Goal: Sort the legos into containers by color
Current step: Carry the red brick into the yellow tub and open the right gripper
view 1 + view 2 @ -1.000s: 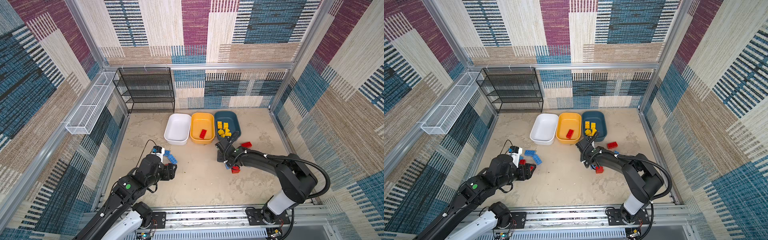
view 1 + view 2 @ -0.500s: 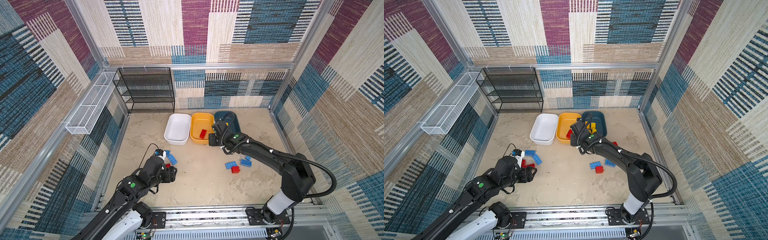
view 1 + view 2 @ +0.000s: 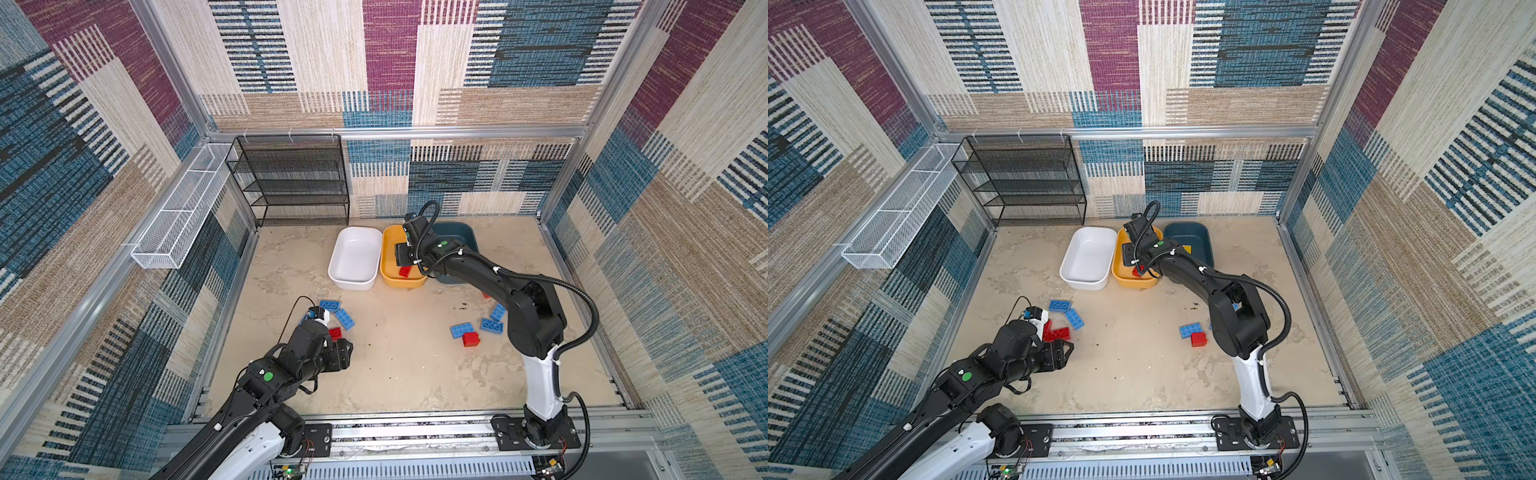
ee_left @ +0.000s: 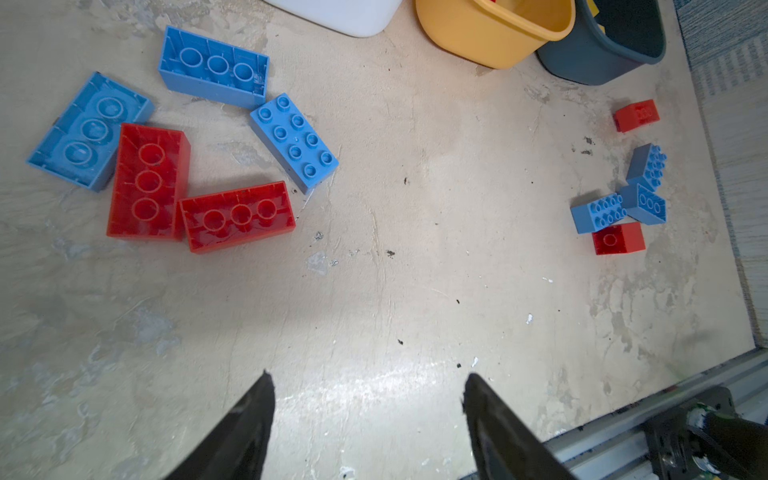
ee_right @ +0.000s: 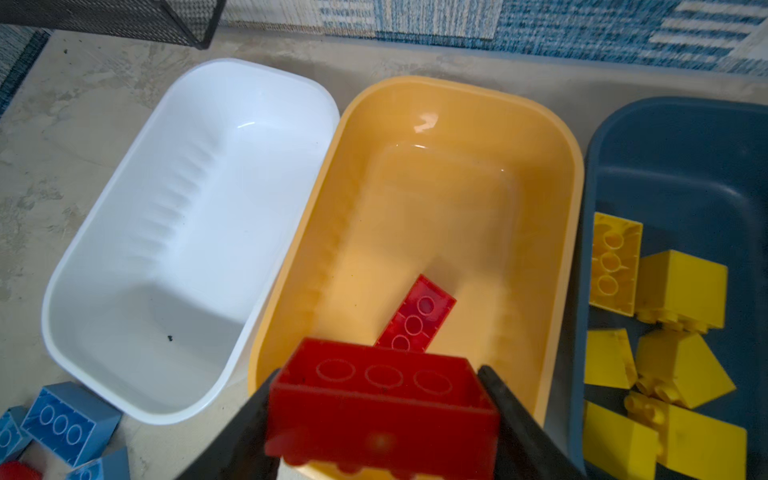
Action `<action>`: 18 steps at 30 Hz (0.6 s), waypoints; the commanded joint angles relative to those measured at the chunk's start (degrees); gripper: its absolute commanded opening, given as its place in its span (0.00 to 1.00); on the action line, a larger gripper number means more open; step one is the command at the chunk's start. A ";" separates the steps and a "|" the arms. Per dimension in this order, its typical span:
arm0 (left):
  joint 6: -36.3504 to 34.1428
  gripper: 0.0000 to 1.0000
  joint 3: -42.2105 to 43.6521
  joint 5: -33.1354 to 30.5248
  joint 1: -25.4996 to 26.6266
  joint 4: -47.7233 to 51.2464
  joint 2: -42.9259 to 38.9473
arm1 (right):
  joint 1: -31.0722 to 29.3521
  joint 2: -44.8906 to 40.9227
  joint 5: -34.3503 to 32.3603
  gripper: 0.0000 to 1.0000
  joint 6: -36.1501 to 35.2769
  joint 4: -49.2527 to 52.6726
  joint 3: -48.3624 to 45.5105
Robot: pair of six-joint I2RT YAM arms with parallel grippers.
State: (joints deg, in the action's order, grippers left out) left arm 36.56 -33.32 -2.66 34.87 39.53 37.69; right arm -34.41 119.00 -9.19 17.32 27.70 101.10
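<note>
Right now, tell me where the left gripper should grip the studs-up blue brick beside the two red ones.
Take the studs-up blue brick across its two long side walls, near the middle, coming straight down with the left gripper. It lies flat; its ends crowd an upturned blue brick and a red brick, while the long sides look freer.

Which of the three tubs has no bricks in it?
The white tub: it is bare inside. The yellow-orange tub in the middle holds a red brick, and the teal tub holds yellow bricks.
</note>
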 commanded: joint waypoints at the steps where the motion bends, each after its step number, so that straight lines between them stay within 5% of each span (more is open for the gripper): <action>1: 1.76 0.73 -0.07 -1.21 -0.07 -1.30 0.99 | 0.83 3.35 2.37 0.58 -0.20 -0.81 3.20; 8: 1.68 0.73 -0.21 -1.75 -0.07 -1.29 2.03 | 2.22 7.20 4.48 0.60 -0.04 -1.25 5.48; 18: 1.02 0.73 -0.98 -5.38 -0.16 -2.48 6.55 | 2.79 -1.23 5.64 0.81 -0.72 -4.40 -0.83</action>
State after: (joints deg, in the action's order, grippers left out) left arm 36.88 -33.36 -5.98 34.83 38.81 42.83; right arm -31.51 121.60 -4.27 17.28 26.55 102.26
